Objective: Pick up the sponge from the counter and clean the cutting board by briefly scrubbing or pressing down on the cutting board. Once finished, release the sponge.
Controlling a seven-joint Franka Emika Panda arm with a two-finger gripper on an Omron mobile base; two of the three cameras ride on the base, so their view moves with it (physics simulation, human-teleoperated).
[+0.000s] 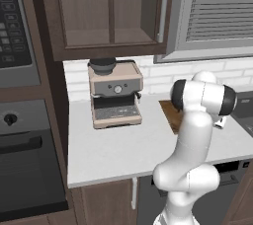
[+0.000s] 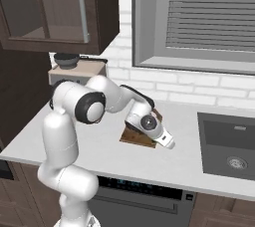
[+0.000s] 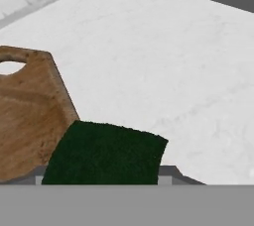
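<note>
Gripper (image 2: 170, 145) clamped on the sponge (image 3: 104, 153). Held low over the counter (image 2: 164, 164), at the cutting board's (image 3: 30, 121) right edge.

A flat rectangular dark brown wooden cutting board (image 2: 135, 136) is lying on the broad light grey-white counter slab (image 1: 113, 145), between a boxy beige and grey espresso machine (image 1: 114, 93) to its left and a recessed dark grey sink basin (image 2: 229, 146) to its right. In the hand view, a small rectangular dark green sponge (image 3: 106, 154) is held in the gripper just beside the board's (image 3: 30, 121) edge, overlapping its near corner. Brown wooden wall cabinets (image 1: 111, 12) are hanging above the machine, and a grey-framed window with slatted blinds (image 2: 211, 17) is standing behind the sink.
</note>
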